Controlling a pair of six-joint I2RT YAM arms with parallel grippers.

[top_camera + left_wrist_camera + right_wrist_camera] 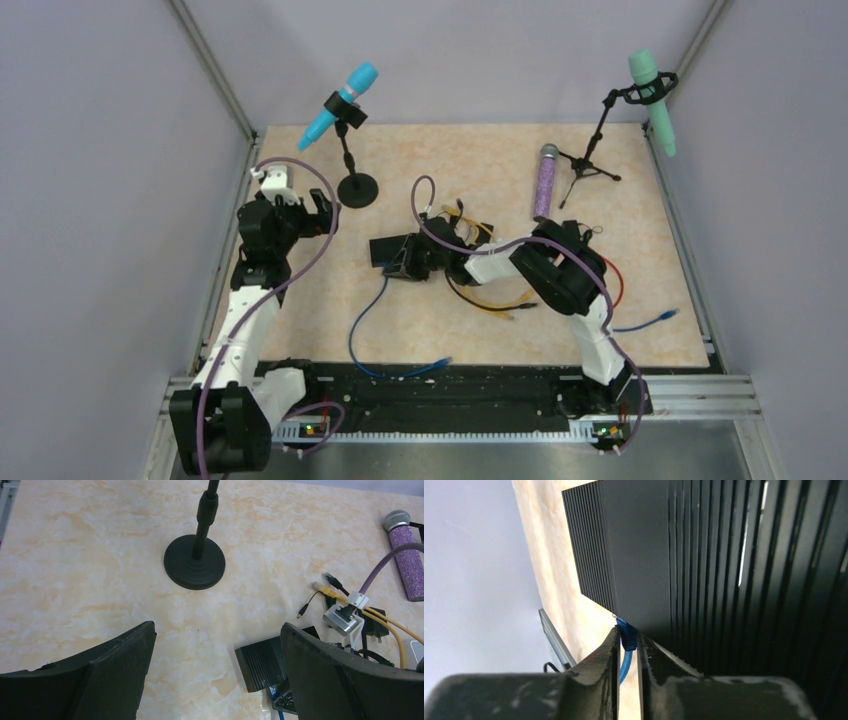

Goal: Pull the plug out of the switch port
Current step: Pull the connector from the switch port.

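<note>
At the switch (639,555) edge, the right gripper (627,635) pinches the plug (623,628), which lies in line with its reach. The left gripper (217,630) gapes empty, farther off.

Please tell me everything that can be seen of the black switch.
The switch is a flat black box with fine ribs on its sides; it looks like metal or hard plastic. It lies on the marbled table, near the middle. A blue plug sits in its edge, and the right claw pinches that plug.
</note>
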